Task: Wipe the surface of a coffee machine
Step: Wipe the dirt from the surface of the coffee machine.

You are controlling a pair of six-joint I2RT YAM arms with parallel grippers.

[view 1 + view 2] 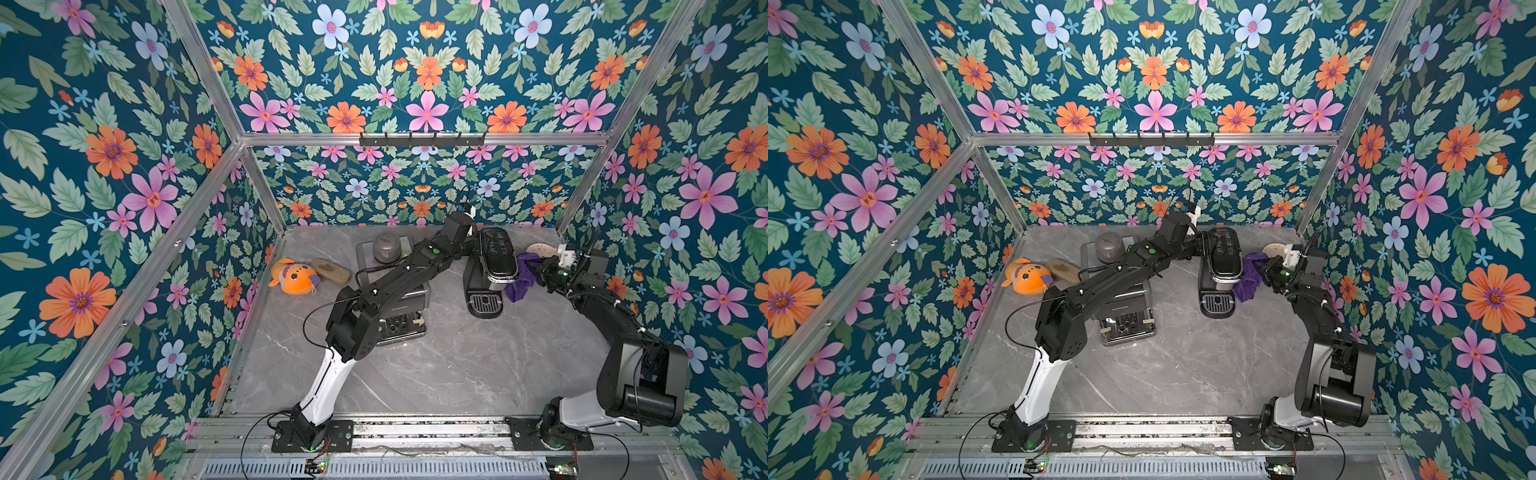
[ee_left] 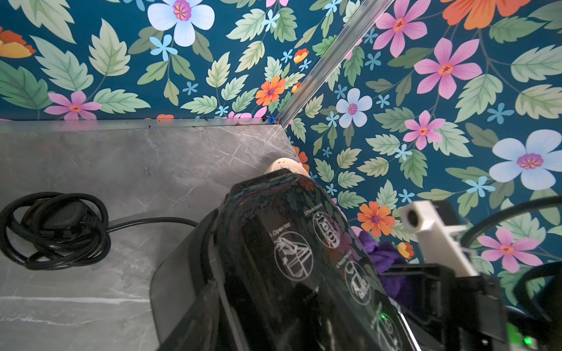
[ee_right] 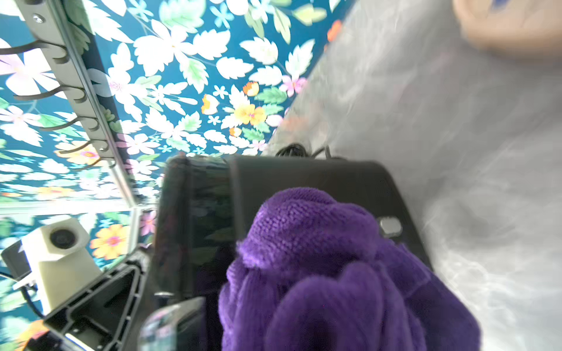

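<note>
At rear of grey marbled table: glossy black coffee machine. Your right gripper pinches bunched, fuzzy purple cloth against its flank. Opposite side, your left gripper; jaw spread hidden.

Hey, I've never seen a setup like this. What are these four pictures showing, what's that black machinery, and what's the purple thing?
These are two robot arms mounted in front of a grey table. Two pictures look down from overhead, almost identical; the other two come from a camera on each wrist. The right pincer is shut on a purple cloth, held at the side of a black coffee machine. The left pincer is at the machine's other side; whether it grips is unclear. Also on the table: a second appliance, an orange plush toy and a coiled cord.
</note>
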